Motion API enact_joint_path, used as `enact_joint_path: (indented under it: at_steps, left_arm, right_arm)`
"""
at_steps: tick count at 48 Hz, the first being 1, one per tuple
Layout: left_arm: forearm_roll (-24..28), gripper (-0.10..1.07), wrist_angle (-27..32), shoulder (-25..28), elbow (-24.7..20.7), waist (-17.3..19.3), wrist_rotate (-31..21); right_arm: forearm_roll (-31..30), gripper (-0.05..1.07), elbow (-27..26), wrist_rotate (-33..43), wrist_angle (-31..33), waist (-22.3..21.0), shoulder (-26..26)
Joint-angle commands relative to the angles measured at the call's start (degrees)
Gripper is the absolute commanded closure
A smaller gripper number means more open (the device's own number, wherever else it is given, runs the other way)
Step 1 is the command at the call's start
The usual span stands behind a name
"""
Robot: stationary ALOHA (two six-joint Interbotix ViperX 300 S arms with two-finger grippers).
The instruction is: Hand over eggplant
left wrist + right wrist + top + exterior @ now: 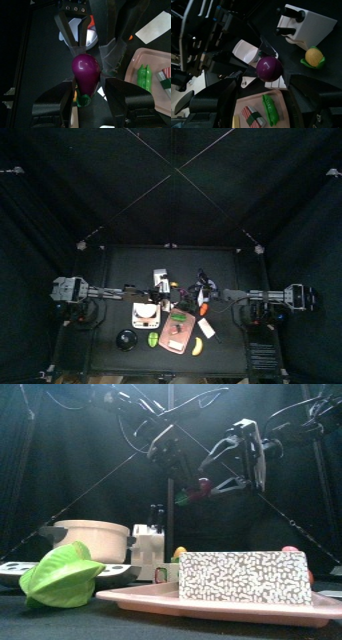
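You are seeing the eggplant hanging above the pink tray, gripped by the left gripper; right gripper gaping wide, empty.

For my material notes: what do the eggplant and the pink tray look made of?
Eggplant: likely hard plastic; glossy purple skin with a bright highlight, green molded cap.
Pink tray: probably plastic too; smooth, even colour, soft sheen along the rounded rim. Neither can be confirmed by look alone.
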Motion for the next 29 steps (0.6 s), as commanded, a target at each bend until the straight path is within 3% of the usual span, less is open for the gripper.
enact_joint_path:
  at_steps: [1, 29]
  left_arm:
    - [0.35, 0.2, -0.44, 0.53, -3.34, 0.18, 0.0]
    - [1.05, 0.2, -0.35, 1.23, -4.39, -0.18, 0.0]
  right_arm:
    - [0.09, 0.07, -2.11, -0.09, -0.35, 0.09, 0.09]
    - [0.18, 0.09, -2.02, -0.09, -0.09, -2.11, 0.97]
